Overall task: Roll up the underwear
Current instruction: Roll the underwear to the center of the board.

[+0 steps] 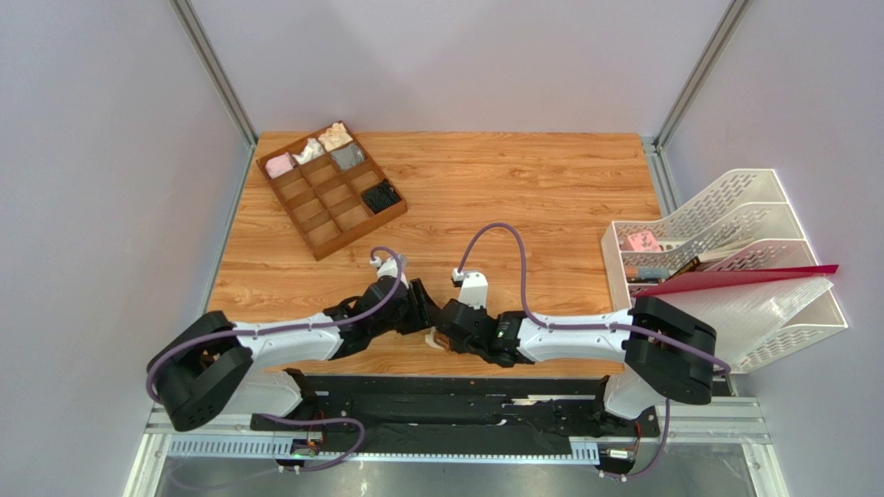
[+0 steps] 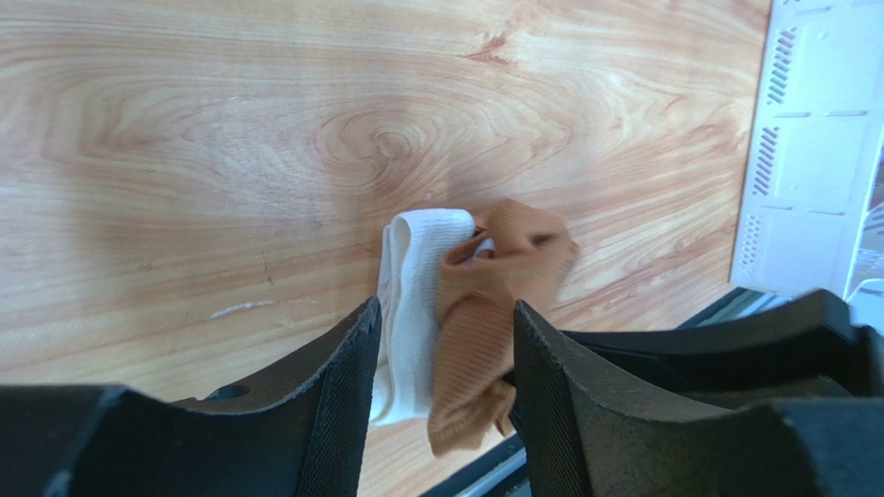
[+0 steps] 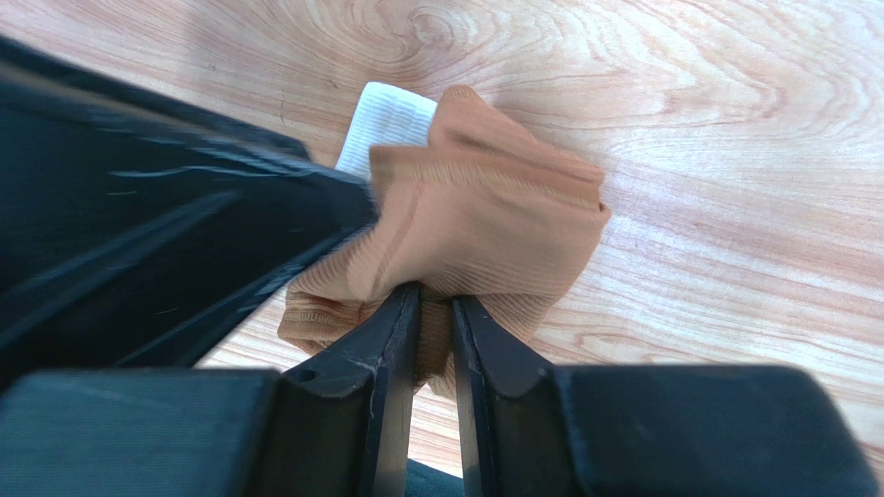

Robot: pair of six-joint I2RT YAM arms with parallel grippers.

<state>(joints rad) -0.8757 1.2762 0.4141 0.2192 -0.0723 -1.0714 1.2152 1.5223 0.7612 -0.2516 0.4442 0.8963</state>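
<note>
While right fingers (image 3: 386, 357) pinch: they are clamped on one thin fold of the underwear (image 3: 488, 217), so a pull may drag the whole bundle instead of tightening it.
Left fingers (image 2: 337, 393): spread apart, straddling the bundle loosely; nothing on this side pins the roll, so it could spring open.
Cream band (image 2: 415, 280): between the left fingers and just past their tips, bunched unevenly; likely a lopsided roll.
Surface (image 2: 208, 155): smooth wood beyond both fingers; fabric may slide.
</note>
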